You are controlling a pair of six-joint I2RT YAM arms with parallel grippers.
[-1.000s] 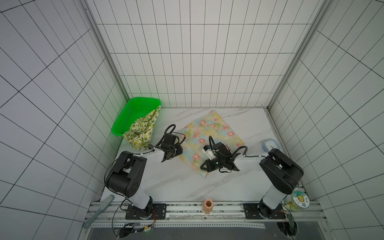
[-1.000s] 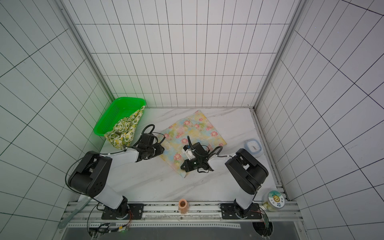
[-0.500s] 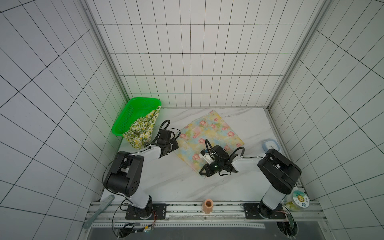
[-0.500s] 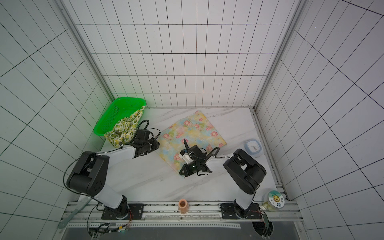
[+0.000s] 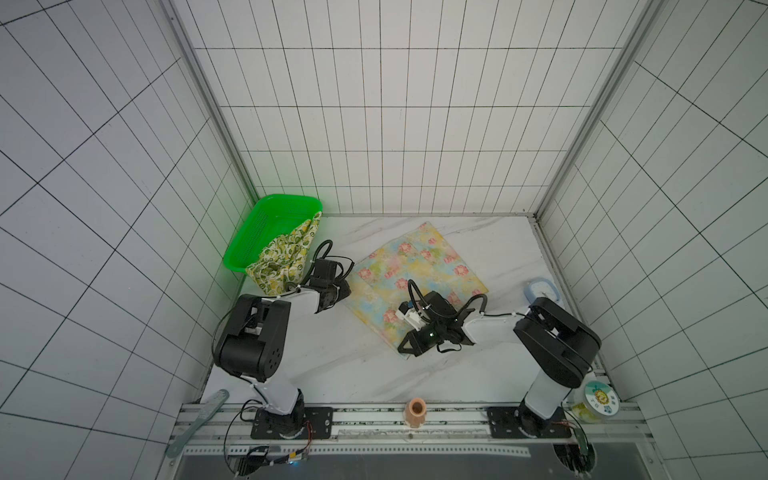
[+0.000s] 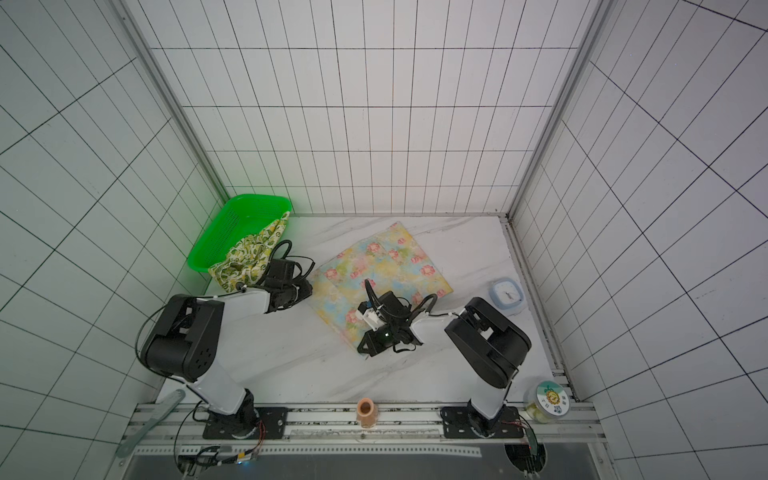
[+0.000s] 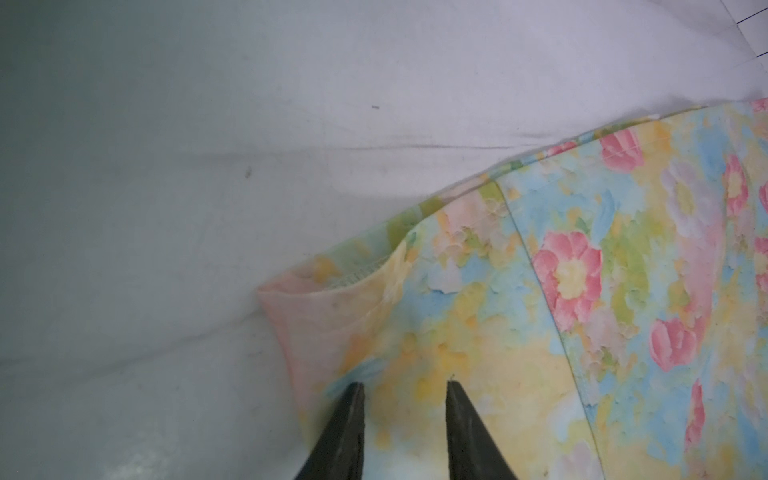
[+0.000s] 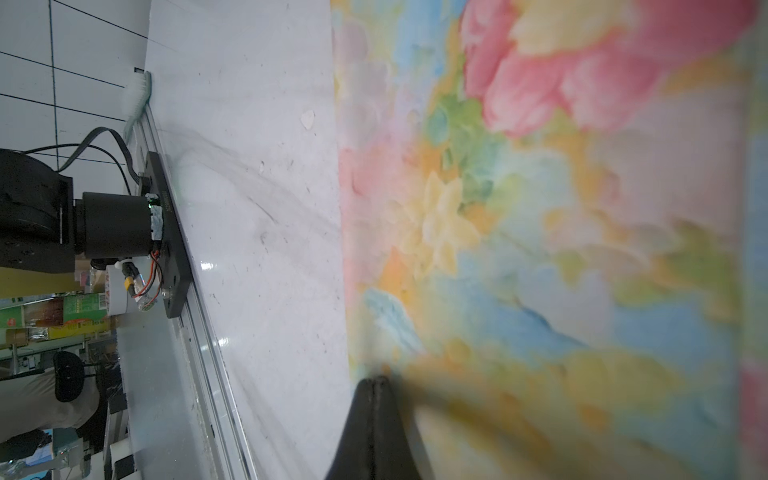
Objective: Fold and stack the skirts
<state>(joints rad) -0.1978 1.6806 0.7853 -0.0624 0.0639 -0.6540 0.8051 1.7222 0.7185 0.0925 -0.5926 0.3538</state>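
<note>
Okay, the floral skirt (image 5: 419, 274) lies flat on the marble surface (image 5: 332, 357), thin smooth cloth, roughly square, set cornerwise. Over its left corner hangs the left tool (image 7: 405, 384), jaws narrowly apart. At the near edge the right tool (image 8: 375, 380) is pinched closed (gripping hem? cannot tell). Nearer the left arm, the lemon skirt (image 5: 286, 259) slumps crumpled over the green mesh basket (image 5: 291, 199).

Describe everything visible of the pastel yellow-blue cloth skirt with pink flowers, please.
The pastel yellow-blue cloth skirt with pink flowers is thin, soft fabric with stitched seams. It lies flat, turned diagonally, on the white marble table, apparently folded, with one layer's edge showing across it. One corner curls up, showing a pale pink underside. The left gripper, jaws apart, hovers at that corner; the right gripper, shut, seems to pinch the near edge.
</note>
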